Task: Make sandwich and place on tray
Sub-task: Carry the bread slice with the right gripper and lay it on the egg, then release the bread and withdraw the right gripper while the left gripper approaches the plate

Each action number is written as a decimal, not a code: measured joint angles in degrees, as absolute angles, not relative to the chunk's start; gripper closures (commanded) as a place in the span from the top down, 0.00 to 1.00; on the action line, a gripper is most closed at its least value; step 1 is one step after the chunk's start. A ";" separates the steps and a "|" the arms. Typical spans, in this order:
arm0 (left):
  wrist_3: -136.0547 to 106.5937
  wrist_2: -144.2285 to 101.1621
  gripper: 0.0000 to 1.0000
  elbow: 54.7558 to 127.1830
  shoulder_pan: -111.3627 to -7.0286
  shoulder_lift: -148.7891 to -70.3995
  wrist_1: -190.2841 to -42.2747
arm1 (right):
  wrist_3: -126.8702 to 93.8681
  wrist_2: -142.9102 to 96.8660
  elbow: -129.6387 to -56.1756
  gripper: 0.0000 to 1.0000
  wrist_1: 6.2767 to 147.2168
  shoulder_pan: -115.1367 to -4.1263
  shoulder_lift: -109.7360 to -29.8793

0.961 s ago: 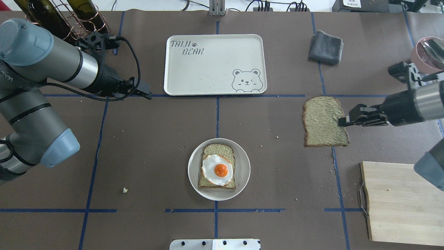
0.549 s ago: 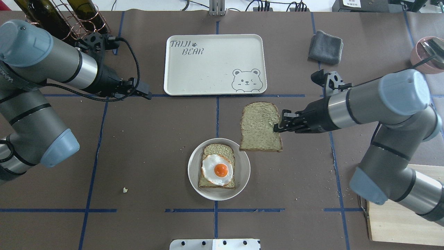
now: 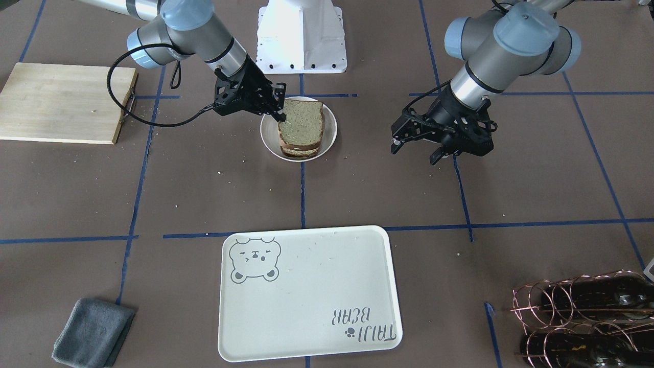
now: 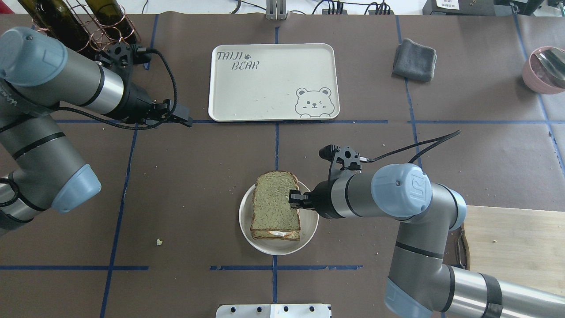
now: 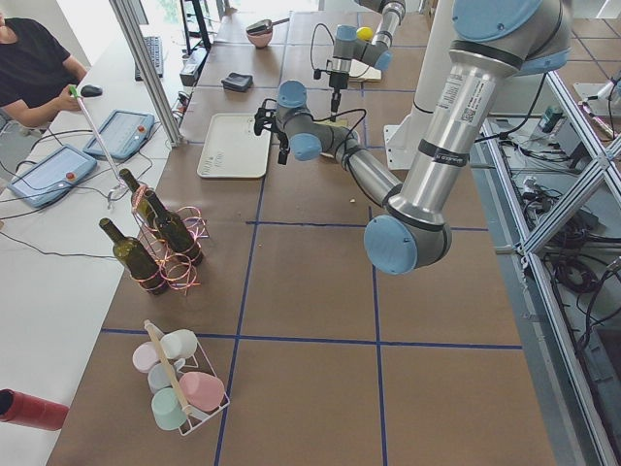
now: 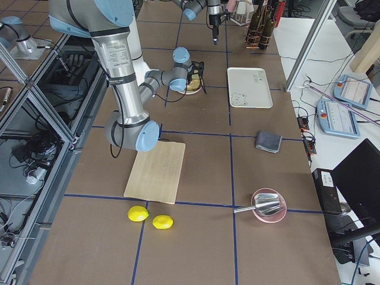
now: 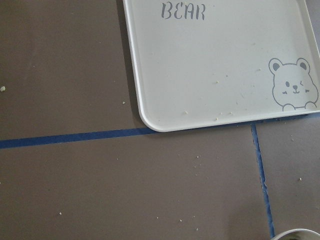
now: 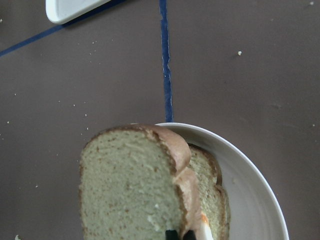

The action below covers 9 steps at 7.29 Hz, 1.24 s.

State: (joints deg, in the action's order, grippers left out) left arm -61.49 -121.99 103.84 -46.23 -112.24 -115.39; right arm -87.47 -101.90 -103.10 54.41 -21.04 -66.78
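A round white plate (image 4: 310, 227) holds a bread slice with a fried egg; only the egg's white edge (image 4: 276, 232) shows. My right gripper (image 4: 295, 198) is shut on the right edge of a second greenish-tan bread slice (image 4: 273, 204) and holds it flat over the egg. I cannot tell whether this slice rests on the egg. The front view shows the stack (image 3: 301, 128) on the plate (image 3: 330, 137) with the right gripper (image 3: 280, 116) at its side. The cream tray (image 4: 265, 88) with the bear drawing lies beyond the plate. My left gripper (image 3: 413, 154) hovers open and empty near the tray's left corner.
A wooden cutting board (image 4: 512, 247) lies at the right front, partly under the right arm. A grey cloth (image 4: 415, 59) and a pink bowl (image 4: 545, 68) are at the back right. Wine bottles in a wire rack (image 4: 88, 22) stand at the back left.
My right arm has carried the bread slice leftward from the table's right side to over the plate, where it now covers the egg. The left arm has not moved.
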 measured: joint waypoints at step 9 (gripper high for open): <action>-69.16 -113.90 0.70 102.43 -35.22 -114.52 -116.13 | -85.77 -114.22 -107.32 1.00 64.47 -33.63 -67.13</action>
State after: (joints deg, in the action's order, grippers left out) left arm -69.16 -113.90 102.43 -35.22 -114.52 -116.13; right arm -85.77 -114.22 -107.32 64.47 -33.63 -67.13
